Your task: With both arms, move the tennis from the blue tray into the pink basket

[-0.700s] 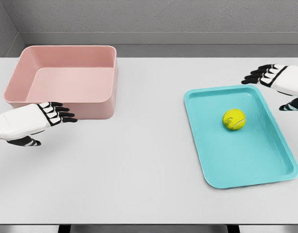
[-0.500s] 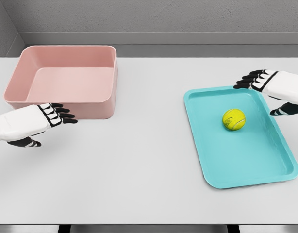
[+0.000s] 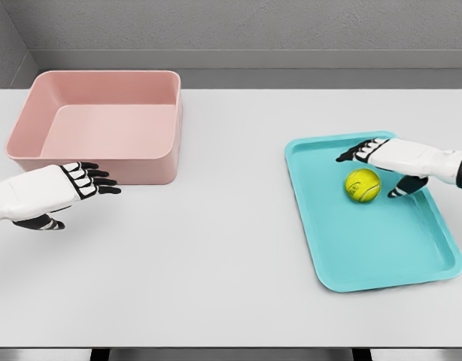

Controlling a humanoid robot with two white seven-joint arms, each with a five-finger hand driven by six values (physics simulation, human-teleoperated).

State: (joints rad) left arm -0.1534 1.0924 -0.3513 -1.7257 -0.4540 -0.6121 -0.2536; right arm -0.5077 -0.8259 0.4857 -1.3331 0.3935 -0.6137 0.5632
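We see a pale grey worktop (image 3: 216,248) set against a grey wall (image 3: 246,26), with a pink basket (image 3: 99,124) at its far left and a blue tray (image 3: 366,248) on the right, where the tennis ball (image 3: 363,185) lies in the far half. Our right hand (image 3: 389,162) reaches over the tray just above the ball, fingers spread and holding nothing. Our left hand (image 3: 62,192) hovers low just in front of the basket, fingers loosely apart.

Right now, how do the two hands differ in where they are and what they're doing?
The right hand is over the blue tray, fingers spread around the tennis ball without gripping it; the left hand hovers over bare table in front of the pink basket, near nothing to grasp. Both are open and hold nothing.
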